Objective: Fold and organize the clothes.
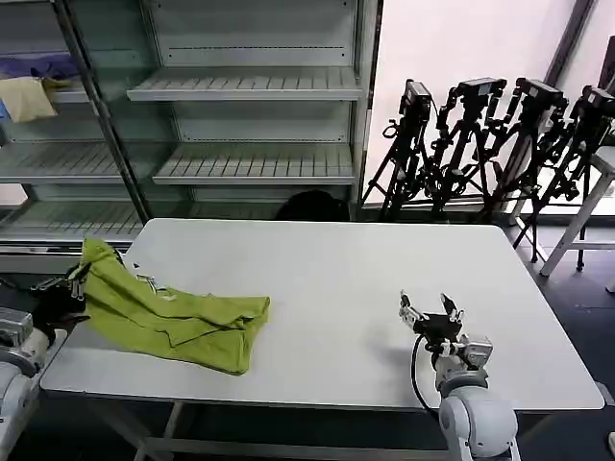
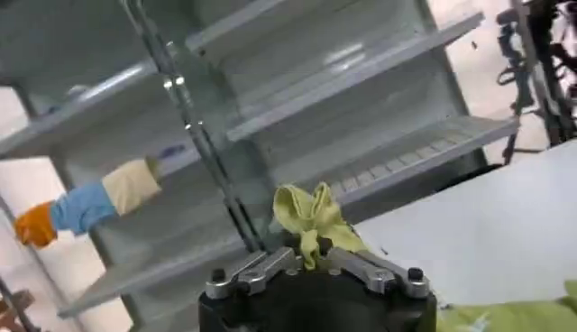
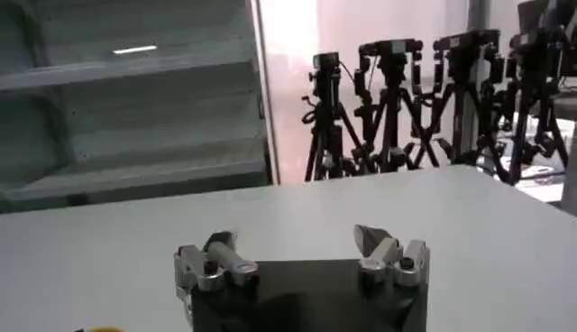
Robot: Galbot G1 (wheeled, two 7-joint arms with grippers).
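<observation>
The clothes are one lime yellow-green T-shirt (image 1: 178,319), lying crumpled and partly folded on the left part of the white table (image 1: 365,279). Its far-left corner is pulled up off the table's left edge, where my left gripper (image 1: 69,285) is shut on it. In the left wrist view a bunch of the green fabric (image 2: 312,213) sticks up from between the closed jaws of the left gripper (image 2: 310,260). My right gripper (image 1: 430,313) rests low over the table's front right, open and holding nothing. In the right wrist view the right gripper (image 3: 297,249) has its jaws spread wide over bare tabletop.
Grey shelving (image 1: 250,86) stands behind the table, with a pale yellow cloth (image 1: 26,98) and a purple-blue cloth (image 1: 40,65) on a left shelf. Several black tripods (image 1: 480,144) stand at the back right. A white stand (image 1: 594,197) is beyond the table's right edge.
</observation>
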